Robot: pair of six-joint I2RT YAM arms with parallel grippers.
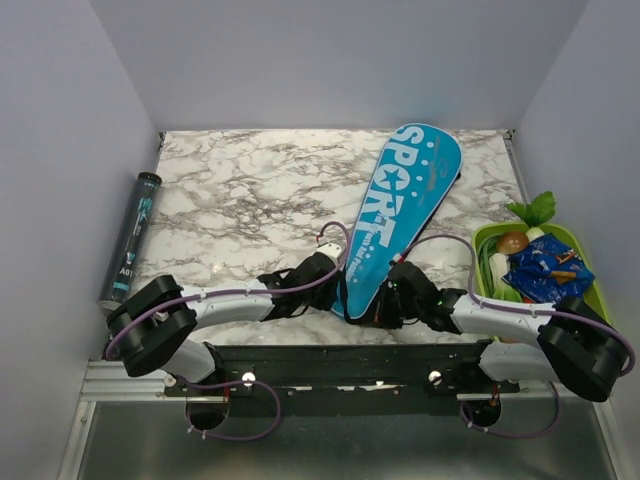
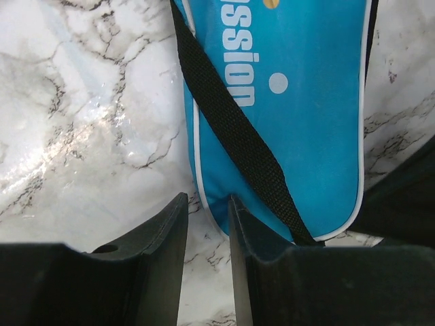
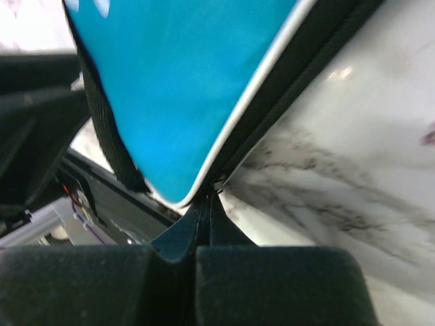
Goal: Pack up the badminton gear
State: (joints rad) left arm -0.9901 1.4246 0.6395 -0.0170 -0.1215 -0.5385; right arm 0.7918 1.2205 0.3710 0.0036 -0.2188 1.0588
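The long cyan bag (image 1: 405, 205) lettered "SPORT" lies slanted on the marble table, wide end far, narrow end near. No rackets show. My left gripper (image 1: 338, 264) sits at the left side of the narrow end. In the left wrist view it (image 2: 207, 200) is open by a narrow gap over bare marble, with the bag's (image 2: 299, 136) white-piped corner just at the right fingertip (image 2: 236, 207). A black strap (image 2: 231, 125) crosses the bag. My right gripper (image 1: 386, 300) is at the narrow end's right side. In the right wrist view it (image 3: 207, 197) is shut, pinching the bag's (image 3: 177, 88) black zip edge at its tip.
A dark tube (image 1: 134, 235) lies along the left wall. A green tray (image 1: 562, 232) with toy vegetables and a blue packet stands at the right, close to my right arm. A black rail (image 1: 330, 358) runs along the near edge. Walls enclose three sides.
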